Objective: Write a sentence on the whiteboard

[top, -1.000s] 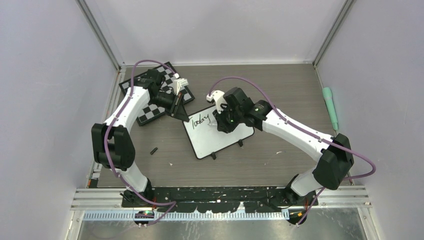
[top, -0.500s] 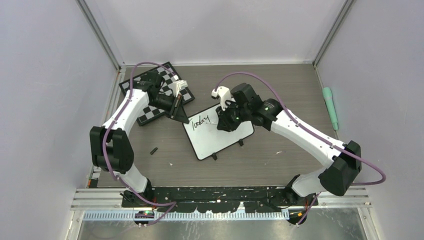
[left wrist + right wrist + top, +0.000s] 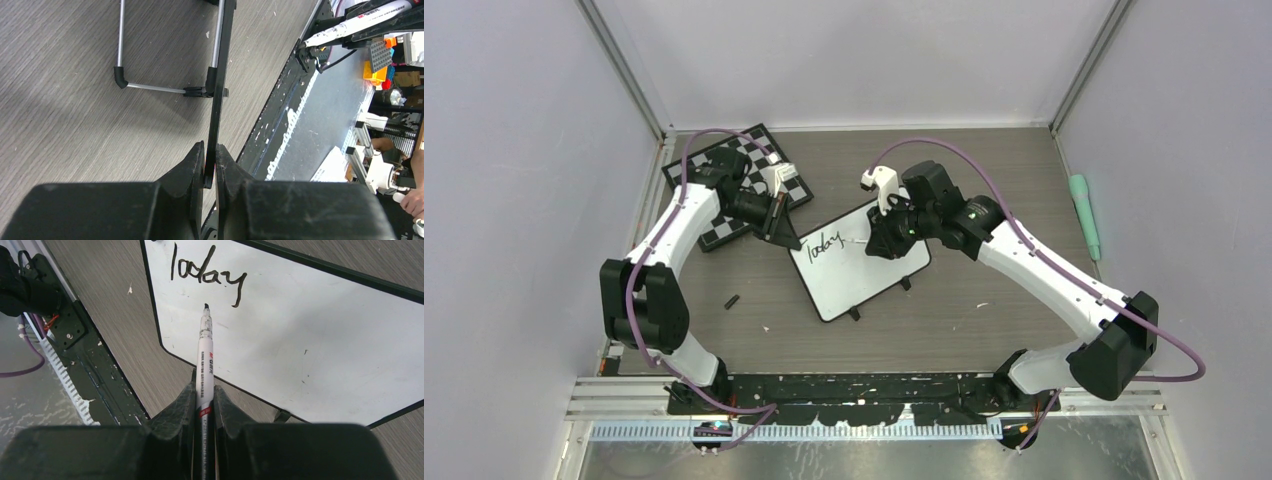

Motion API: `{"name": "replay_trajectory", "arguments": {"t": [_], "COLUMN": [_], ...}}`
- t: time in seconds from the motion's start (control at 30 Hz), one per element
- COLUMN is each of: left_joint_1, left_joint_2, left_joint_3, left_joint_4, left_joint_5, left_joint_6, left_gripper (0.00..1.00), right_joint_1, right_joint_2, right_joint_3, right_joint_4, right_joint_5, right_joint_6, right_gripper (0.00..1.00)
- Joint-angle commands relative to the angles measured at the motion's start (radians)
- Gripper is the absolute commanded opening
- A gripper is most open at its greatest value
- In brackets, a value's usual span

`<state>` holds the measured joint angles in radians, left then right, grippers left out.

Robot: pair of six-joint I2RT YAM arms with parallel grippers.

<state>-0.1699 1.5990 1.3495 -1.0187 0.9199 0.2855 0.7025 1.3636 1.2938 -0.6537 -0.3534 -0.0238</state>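
While the small white rectangular black-framed whiteboard (image 3: 864,275) rests on the grey wood-grain tabletop (image 3: 1004,170) between the arms, its left corner is pinched tightly by the left hand (image 3: 210,156); a white-barrelled marker (image 3: 205,350) is clasped in the right hand (image 3: 204,390), its tip held beside the black handwritten word "Today" (image 3: 200,276).

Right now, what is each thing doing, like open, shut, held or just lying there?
left pincer: shut on the edge of the whiteboard.
right pincer: shut on the marker.
whiteboard: gripped at one edge, mostly blank.
sentence: only "Today" written, not finished.
marker: uncapped, tip just under the word; cannot tell if it touches.
chessboard: lying flat on the table.
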Motion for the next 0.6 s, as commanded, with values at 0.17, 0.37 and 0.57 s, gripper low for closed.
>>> {"name": "replay_trajectory", "arguments": {"t": [0.17,0.37,0.57], "left_joint_1": [0.0,-0.001,-0.001], "left_joint_2": [-0.032,-0.039,-0.039], "left_joint_3": [-0.019,-0.025,-0.029], "left_joint_4": [-0.007,-0.016,-0.019], "left_joint_5": [-0.014,-0.006,-0.004], "left_joint_6": [-0.043,-0.048,-0.055], "left_gripper": [0.0,0.0,0.0], "right_joint_1": [-0.005,-0.006,-0.005], "right_joint_2": [-0.032,-0.033,-0.04], "right_joint_3": [-0.016,-0.026,-0.045], "right_joint_4": [0.039,0.041,0.057], "right_joint_5": [-0.036,-0.068,-0.083], "right_joint_6": [0.011,0.004,0.007], "right_gripper": [0.0,0.0,0.0]}}
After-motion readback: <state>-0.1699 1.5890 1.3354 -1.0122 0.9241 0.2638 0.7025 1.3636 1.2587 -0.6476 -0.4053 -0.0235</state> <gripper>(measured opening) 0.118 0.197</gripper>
